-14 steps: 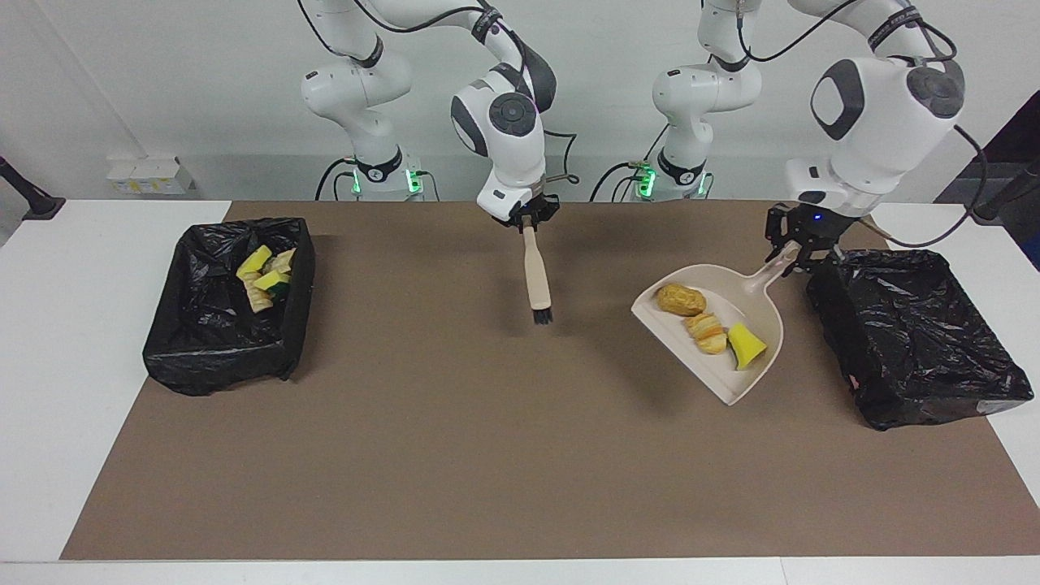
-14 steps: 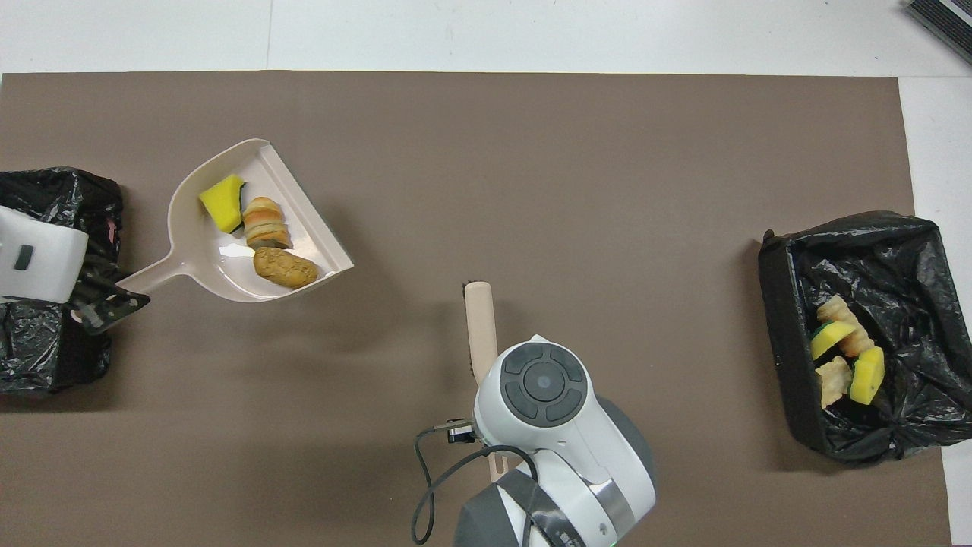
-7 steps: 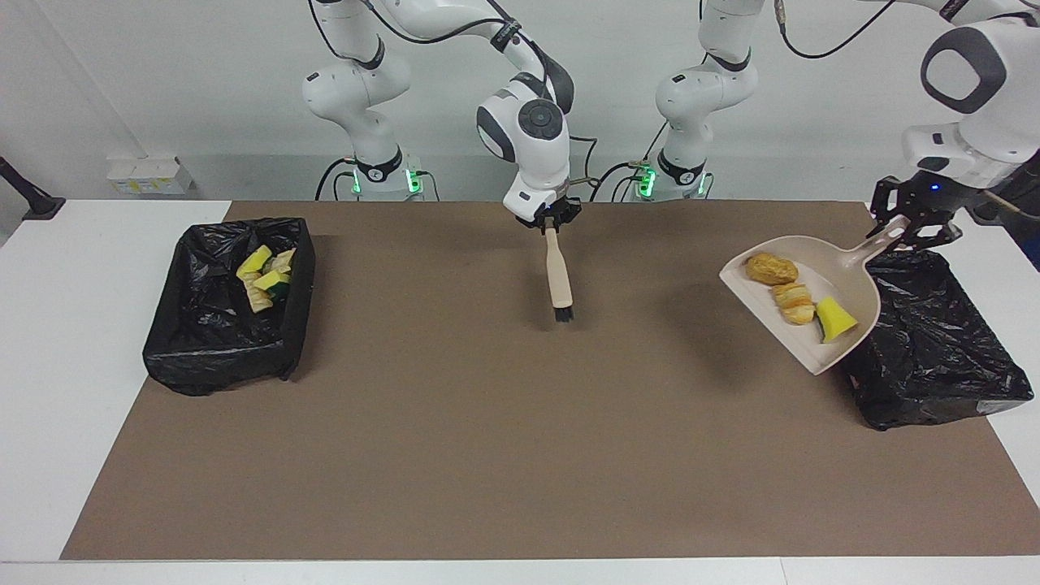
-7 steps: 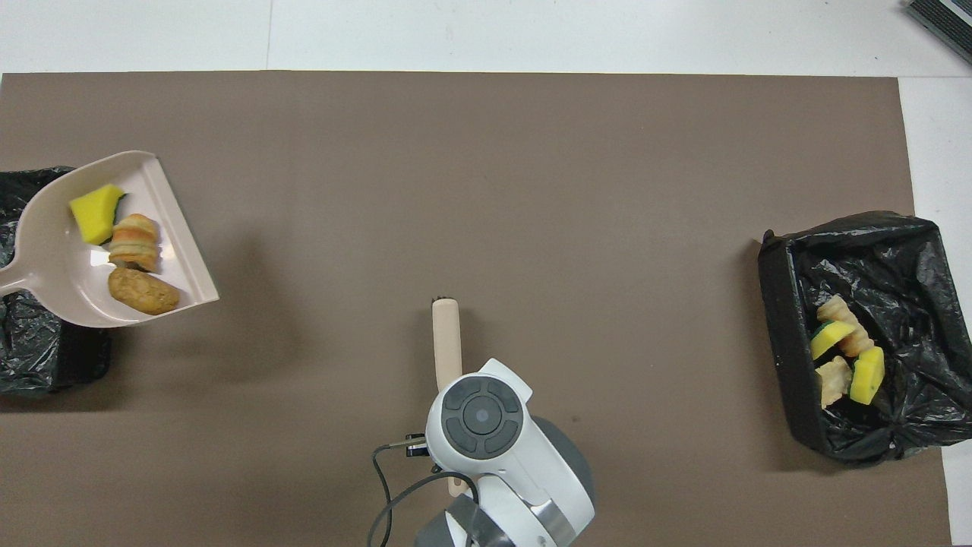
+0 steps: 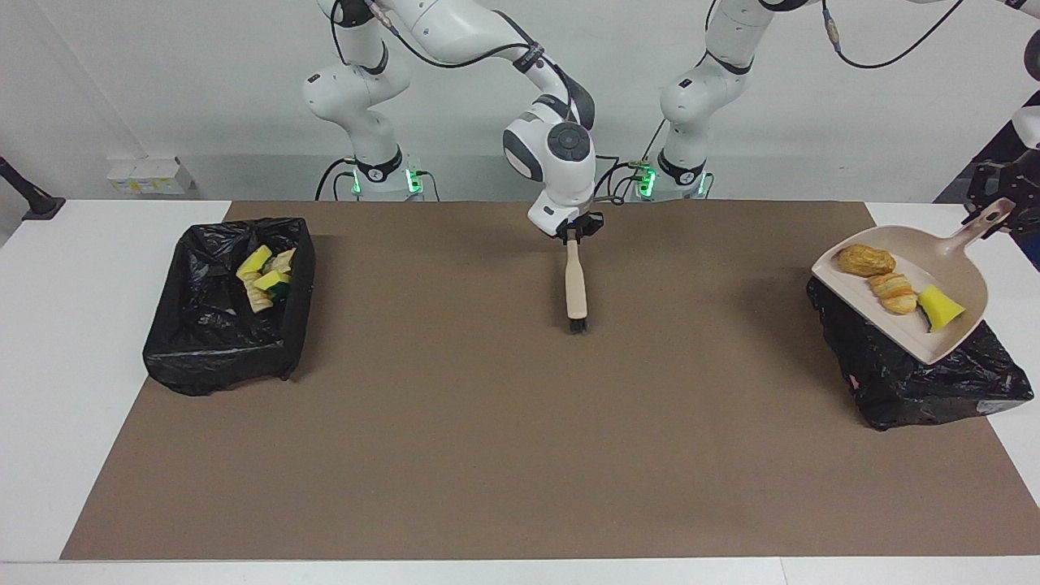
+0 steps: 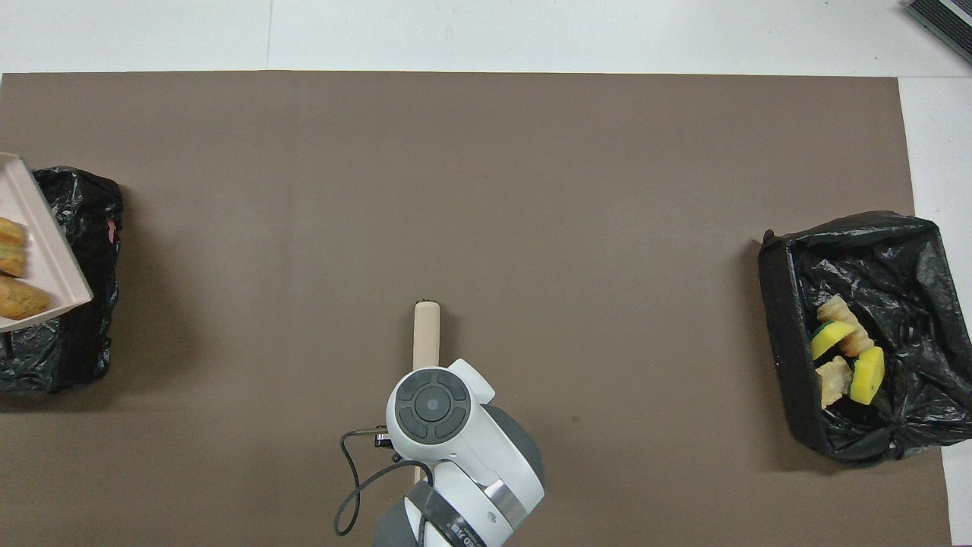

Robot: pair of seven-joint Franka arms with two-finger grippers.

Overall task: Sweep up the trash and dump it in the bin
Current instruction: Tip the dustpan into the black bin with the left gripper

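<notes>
The left gripper was clamped on the handle of the beige dustpan, held over the black-lined bin at three o'clock in the facing view; three pieces of trash lay in the pan; the right gripper was clamped on the brush, bristles pointing toward six o'clock over the brown mat; more trash lay in the second bin at nine o'clock.

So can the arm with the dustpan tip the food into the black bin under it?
Probably yes. The left end effector holds the dustpan by its handle, over the open bin, with nothing between them. Three trash pieces lie on the pan.
</notes>
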